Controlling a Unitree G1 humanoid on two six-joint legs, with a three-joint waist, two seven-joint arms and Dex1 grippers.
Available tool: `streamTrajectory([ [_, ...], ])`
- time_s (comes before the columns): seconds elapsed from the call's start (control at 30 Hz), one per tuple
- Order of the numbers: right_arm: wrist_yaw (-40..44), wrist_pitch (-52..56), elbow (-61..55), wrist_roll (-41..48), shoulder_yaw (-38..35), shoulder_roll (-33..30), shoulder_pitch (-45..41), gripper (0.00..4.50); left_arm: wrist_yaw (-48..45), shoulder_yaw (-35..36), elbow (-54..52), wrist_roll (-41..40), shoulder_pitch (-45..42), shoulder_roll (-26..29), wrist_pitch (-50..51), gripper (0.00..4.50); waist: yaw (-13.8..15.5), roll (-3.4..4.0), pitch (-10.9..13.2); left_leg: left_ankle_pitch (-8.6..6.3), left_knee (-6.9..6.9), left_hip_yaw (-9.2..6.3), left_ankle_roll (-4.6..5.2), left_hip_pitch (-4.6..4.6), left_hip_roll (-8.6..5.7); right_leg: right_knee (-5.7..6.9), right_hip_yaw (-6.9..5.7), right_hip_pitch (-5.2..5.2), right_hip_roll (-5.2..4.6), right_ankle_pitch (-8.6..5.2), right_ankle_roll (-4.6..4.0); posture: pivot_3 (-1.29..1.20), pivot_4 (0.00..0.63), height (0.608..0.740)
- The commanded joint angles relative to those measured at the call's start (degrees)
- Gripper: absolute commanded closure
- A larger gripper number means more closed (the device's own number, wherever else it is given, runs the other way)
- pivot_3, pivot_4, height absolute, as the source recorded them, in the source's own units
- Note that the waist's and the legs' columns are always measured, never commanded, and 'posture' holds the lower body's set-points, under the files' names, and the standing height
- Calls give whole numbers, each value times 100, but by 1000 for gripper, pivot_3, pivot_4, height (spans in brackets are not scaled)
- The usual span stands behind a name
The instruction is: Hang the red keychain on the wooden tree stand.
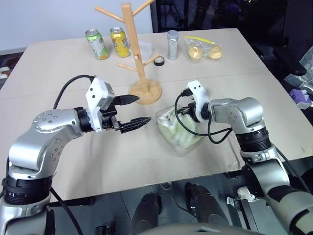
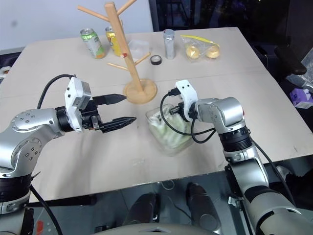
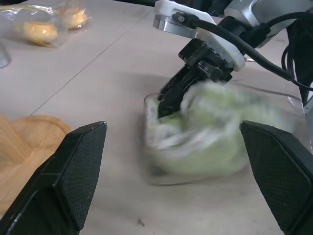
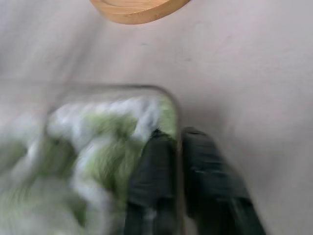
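Two grippers | left gripper [image 1: 138,111] fingers spread, empty | right gripper [image 3: 164,105] pinched on clear container [image 1: 166,134] wall, mid-table | red keychain unseen: likely light, floppy; hook its loop | wooden tree stand [image 1: 134,54] mid-table

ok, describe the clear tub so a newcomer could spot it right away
Start at the wooden tree stand mid-table; its round base sits just behind the tub. The tub lies between the stand and the table's front edge, with the right gripper shut on its wall. It is the one see-through container, stuffed with pale green and white material; the cans stand far back.
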Motion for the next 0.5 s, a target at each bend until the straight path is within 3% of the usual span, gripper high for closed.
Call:
streamTrajectory([
  [0.03, -3, -58, -82, -36, -136, -34, -34, 4430, 42, 215, -271, -162, 89, 9, 15, 0, 0, 0, 0, 0, 0, 0, 0, 0, -1, 0, 0, 0, -1, 0, 0, 0, 150, 740],
  [0.33, -441, -466, 819, -202, -1377, -299, -869, 4430, 120, 54, -203, -490, -354, -107, 236, 0, 12, 2, 1, 1, 9, -5, -1, -7, -7, 1, -6, 0, -7, 1, 1, 0, 150, 740],
  [0.5, -988, -1812, 2372, -668, -1894, -556, -1558, 4430, 196, -253, -34, -426, -762, -427, 198, 0, -3, 1, 1, 0, 1, -3, -1, -2, -6, -1, -5, 2, -5, 6, -9, 0, 150, 740],
])
